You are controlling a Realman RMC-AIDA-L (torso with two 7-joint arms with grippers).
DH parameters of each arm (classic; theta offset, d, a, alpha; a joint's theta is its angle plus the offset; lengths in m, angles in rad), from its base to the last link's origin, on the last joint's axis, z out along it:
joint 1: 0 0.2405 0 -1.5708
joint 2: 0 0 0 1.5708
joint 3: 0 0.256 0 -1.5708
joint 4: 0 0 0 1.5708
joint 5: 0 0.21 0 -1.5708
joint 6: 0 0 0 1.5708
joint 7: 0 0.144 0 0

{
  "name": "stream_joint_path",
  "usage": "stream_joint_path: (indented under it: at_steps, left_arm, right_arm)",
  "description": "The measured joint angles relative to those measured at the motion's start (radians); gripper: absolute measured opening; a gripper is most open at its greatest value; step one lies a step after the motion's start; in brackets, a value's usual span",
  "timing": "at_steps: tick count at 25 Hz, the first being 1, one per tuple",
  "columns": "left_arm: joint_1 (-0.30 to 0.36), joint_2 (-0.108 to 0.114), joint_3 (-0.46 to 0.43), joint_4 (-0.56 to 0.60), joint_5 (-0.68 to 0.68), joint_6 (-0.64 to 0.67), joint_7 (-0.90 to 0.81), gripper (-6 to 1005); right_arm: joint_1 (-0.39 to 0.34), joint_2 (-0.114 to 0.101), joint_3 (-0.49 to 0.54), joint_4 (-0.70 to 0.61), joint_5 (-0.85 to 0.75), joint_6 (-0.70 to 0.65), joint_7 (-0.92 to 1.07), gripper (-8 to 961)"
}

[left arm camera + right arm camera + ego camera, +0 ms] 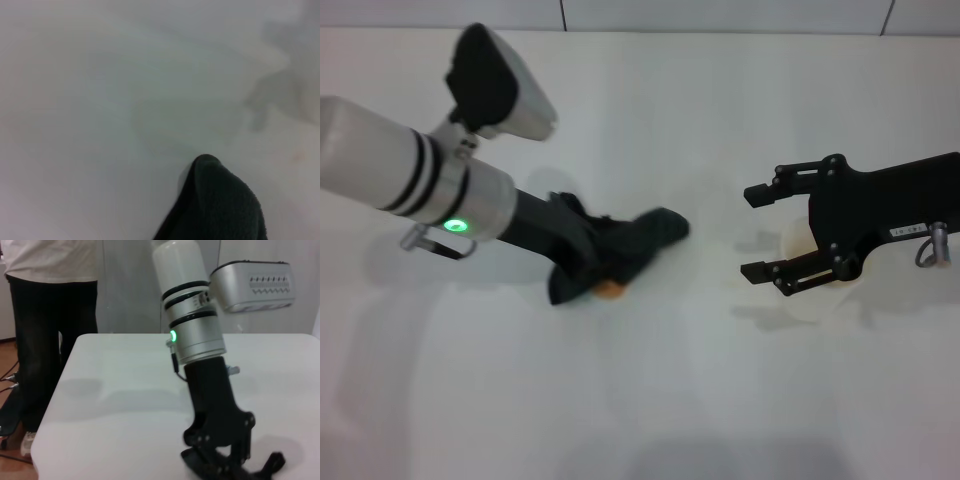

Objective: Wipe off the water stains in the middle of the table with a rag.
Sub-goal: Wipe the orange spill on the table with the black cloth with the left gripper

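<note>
My left gripper [588, 262] is shut on the dark green-black rag [638, 240] and presses it onto the white table [650, 400] near the middle. A small orange-brown water stain [612, 290] peeks out at the rag's near edge; the rest is hidden under the cloth. One end of the rag shows in the left wrist view [220, 205]. The right wrist view shows the left arm [210, 390] standing on the rag [272, 462]. My right gripper [756, 232] is open and empty, off to the right of the rag.
A pale yellow-brown stain lies under the right gripper's body. A person in dark trousers [45, 340] stands beyond the table's far end in the right wrist view. The table edge [50, 410] shows there too.
</note>
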Motion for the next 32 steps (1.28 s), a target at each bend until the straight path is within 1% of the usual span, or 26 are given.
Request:
stream_joint_path:
  at_steps: [2,5,7,9,12,14,16,18,20,21,22,25,28,32]
  left_arm:
    - [0.006,0.0,0.071,0.015,-0.041,0.001,-0.031,104]
    - [0.017,-0.001,0.178,0.036,-0.061,-0.011,-0.085,104]
    - [0.022,-0.001,0.233,0.053,-0.071,-0.025,-0.119,104]
    - [0.04,-0.002,0.266,0.079,-0.073,-0.035,-0.145,104]
    - [0.067,-0.003,0.28,0.114,-0.071,-0.041,-0.159,104]
    - [0.078,-0.001,0.276,0.123,-0.068,-0.046,-0.165,103]
    - [0.087,0.004,0.251,0.125,-0.052,-0.052,-0.172,101]
    - [0.095,0.006,0.194,0.126,-0.006,-0.055,-0.176,99]
    - [0.106,0.006,0.115,0.128,0.056,-0.055,-0.176,97]
    - [0.106,0.006,0.115,0.128,0.056,-0.055,-0.176,97]
    - [0.115,0.007,0.043,0.13,0.094,-0.052,-0.174,96]
    - [0.121,0.008,-0.014,0.134,0.115,-0.047,-0.167,95]
    - [0.122,0.008,-0.019,0.15,0.116,-0.042,-0.16,95]
    - [0.116,0.005,0.04,0.167,0.07,-0.033,-0.154,95]
  right_arm:
    - [-0.002,-0.001,0.001,0.0,0.0,0.005,-0.002,828]
    - [0.0,-0.001,0.001,0.002,0.0,0.008,-0.004,828]
    - [0.001,-0.001,0.001,0.002,0.0,0.011,-0.005,828]
    - [0.0,-0.001,0.001,0.0,0.0,0.014,-0.005,828]
    - [-0.001,-0.001,0.002,0.0,0.0,0.015,-0.005,828]
    - [-0.002,-0.001,0.001,0.001,0.0,0.016,-0.005,828]
    - [-0.005,-0.001,0.0,0.001,0.0,0.017,-0.005,828]
    - [-0.006,0.0,-0.001,0.002,0.0,0.017,-0.005,828]
    - [-0.006,0.0,-0.002,0.002,0.0,0.017,-0.005,828]
    - [-0.006,0.0,-0.002,0.003,0.0,0.017,-0.005,828]
    - [-0.006,0.0,-0.003,0.003,0.0,0.018,-0.005,828]
    - [-0.007,0.0,-0.004,0.003,0.0,0.018,-0.005,828]
    - [-0.007,0.0,-0.004,0.003,0.0,0.018,-0.007,828]
    - [-0.004,0.0,-0.004,0.004,0.0,0.019,-0.011,828]
